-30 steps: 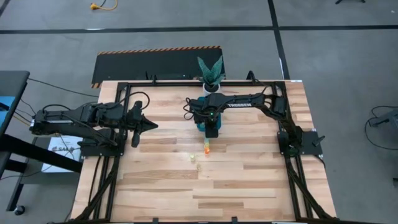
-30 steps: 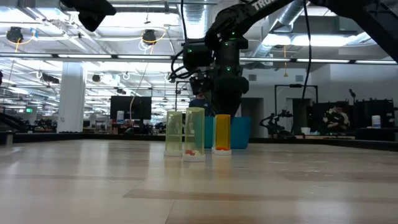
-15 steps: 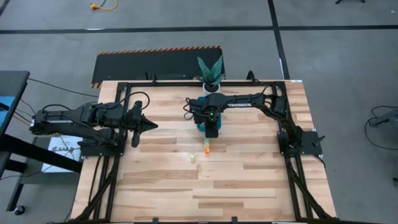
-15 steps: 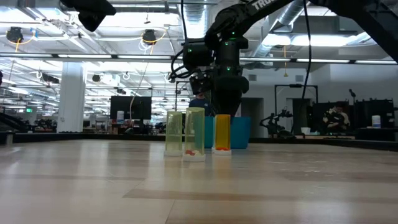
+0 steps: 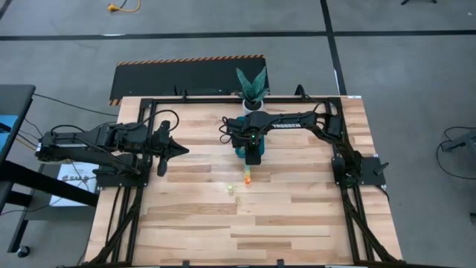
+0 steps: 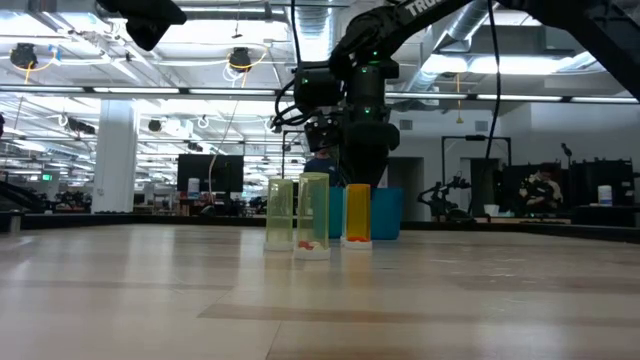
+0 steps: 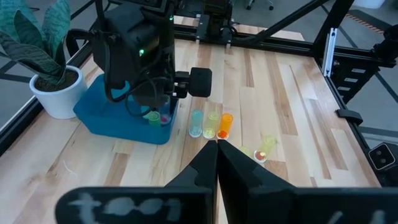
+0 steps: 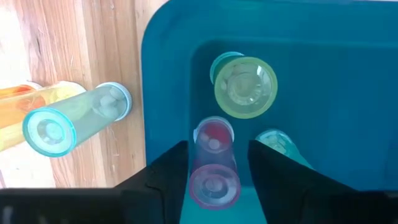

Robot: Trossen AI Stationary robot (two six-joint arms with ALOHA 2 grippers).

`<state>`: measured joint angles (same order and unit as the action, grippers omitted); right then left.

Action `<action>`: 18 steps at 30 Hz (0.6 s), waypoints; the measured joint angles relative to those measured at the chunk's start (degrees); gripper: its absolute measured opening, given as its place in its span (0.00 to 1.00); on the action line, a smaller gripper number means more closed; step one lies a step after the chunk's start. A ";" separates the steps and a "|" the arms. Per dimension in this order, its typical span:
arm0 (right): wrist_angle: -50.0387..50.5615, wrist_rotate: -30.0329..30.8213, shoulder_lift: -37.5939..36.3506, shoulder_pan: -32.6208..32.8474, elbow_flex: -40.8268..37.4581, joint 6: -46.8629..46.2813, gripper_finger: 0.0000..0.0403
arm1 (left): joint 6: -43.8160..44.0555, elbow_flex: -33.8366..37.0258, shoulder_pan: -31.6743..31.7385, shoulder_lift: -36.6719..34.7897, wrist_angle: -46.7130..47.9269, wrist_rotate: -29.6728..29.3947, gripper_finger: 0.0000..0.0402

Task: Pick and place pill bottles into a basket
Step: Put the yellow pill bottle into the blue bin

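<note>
The right gripper (image 8: 211, 163) is hanging directly over the basket (image 8: 323, 81), jaws spread, with a pink bottle (image 8: 213, 167) standing between them; whether the jaws are touching it cannot be told. A yellow-green bottle (image 8: 245, 86) and a teal one (image 8: 278, 144) are sitting upright inside the basket, close behind the pink one. Just outside the basket wall, three more bottles (image 7: 210, 124) are standing in a row on the surface (image 5: 297, 223), and two more bottles are standing farther off. A potted plant (image 7: 50, 87) is standing beside the basket. The left gripper (image 5: 178, 150) is waiting well apart, jaws pressed together.
</note>
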<state>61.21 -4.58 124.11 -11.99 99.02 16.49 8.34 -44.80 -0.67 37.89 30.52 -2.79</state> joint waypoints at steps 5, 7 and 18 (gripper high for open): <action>-0.04 0.00 -0.02 0.00 0.00 0.02 0.41 | 0.00 0.00 -0.01 -0.01 0.01 0.00 0.00; -0.09 0.00 -0.04 0.00 0.00 0.02 0.40 | 0.00 0.00 -0.02 -0.02 0.00 0.00 0.00; -0.09 0.03 -0.04 0.00 0.00 0.02 0.40 | 0.02 0.00 -0.02 -0.02 0.02 0.02 0.00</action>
<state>61.12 -4.55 124.07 -11.99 99.02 16.51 8.36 -44.80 -0.69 37.87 30.55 -2.76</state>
